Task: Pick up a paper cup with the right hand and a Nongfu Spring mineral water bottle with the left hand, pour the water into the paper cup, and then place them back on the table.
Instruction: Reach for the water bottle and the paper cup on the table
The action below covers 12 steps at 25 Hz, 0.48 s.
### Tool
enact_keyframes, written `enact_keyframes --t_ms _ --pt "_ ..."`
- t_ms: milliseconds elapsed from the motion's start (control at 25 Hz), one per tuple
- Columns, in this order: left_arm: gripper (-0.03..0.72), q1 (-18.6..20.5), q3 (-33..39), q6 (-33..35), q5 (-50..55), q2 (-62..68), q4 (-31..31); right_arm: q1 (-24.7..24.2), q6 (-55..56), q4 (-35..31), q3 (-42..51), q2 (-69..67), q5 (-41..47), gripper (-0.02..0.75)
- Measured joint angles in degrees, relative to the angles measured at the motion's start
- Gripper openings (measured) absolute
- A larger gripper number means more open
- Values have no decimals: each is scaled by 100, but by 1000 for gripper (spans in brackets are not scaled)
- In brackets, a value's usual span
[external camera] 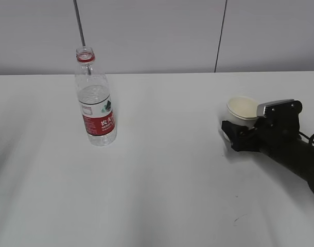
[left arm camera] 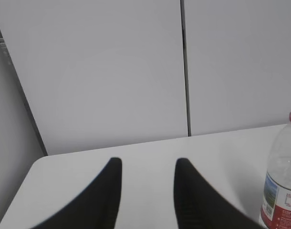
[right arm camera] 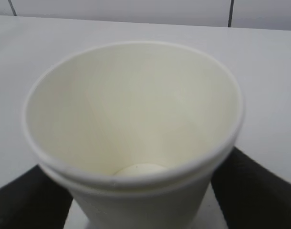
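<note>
Off-white paper cup (right arm camera: 136,138) sits upright on the white table (external camera: 162,170), right side, between the black fingers (right arm camera: 253,191) of the right gripper (external camera: 238,135); fingers flank the cup wall on both sides, but the views don't show whether they press it or leave a gap, so grip state unclear. Cup looks empty, thin-walled, tapered, rolled rim with a doubled edge: likely very light and easy to crush, so best taken mid-wall below the rim with a gentle squeeze. Clear plastic bottle (external camera: 95,98) stands upright, well apart to the left, cap off, red neck ring, red-and-white label, water (external camera: 94,99) filling it to about the shoulder. Likely fairly heavy, smooth, slightly squashy; label band or just above it looks the firmest place to hold. Left gripper (left arm camera: 148,191) is part open, holding nothing, aimed at bare table, bottle just off to its right. A thin grey seam between panels runs up the wall behind the bottle.
</note>
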State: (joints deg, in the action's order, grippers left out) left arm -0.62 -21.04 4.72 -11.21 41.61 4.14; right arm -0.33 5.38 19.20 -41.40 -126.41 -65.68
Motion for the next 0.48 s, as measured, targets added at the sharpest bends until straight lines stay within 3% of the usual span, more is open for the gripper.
enact_keyframes --t_ms 480 --pt "239 -82 0 -209 557 169 24 0 13 34 -11 0 0 643"
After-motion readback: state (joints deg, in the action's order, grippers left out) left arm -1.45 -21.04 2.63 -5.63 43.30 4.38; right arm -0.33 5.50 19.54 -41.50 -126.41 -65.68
